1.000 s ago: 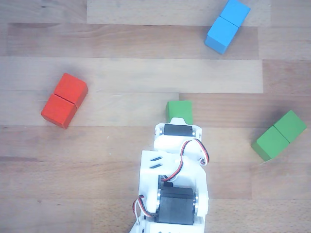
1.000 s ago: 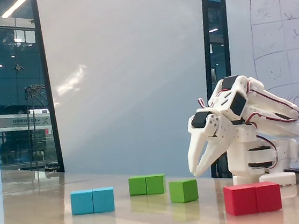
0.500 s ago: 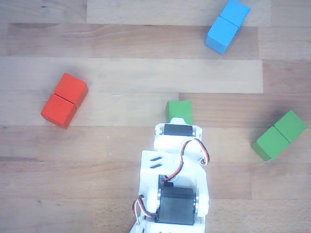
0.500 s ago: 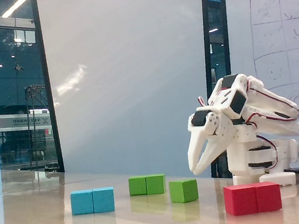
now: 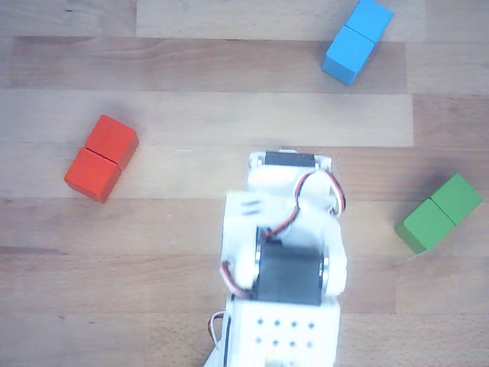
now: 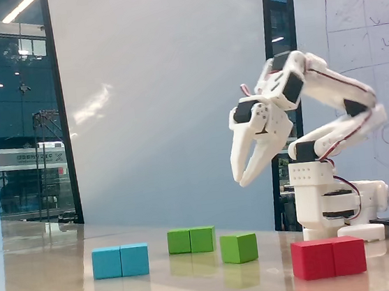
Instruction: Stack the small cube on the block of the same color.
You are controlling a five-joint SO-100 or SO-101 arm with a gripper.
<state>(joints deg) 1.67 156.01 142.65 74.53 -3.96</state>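
The small green cube (image 6: pixel 238 247) sits on the table in the fixed view, just right of the green double block (image 6: pixel 191 240). The cube does not show in the other view, where the arm (image 5: pixel 286 229) covers the middle. The green double block lies at the right there (image 5: pixel 439 212). My gripper (image 6: pixel 243 182) hangs in the air well above and a little right of the cube, pointing down. Its fingertips nearly touch and hold nothing.
A blue double block (image 6: pixel 120 260) (image 5: pixel 357 40) and a red double block (image 6: pixel 329 256) (image 5: pixel 102 158) lie on the wooden table. The arm's base (image 6: pixel 331 207) stands behind the red block in the fixed view.
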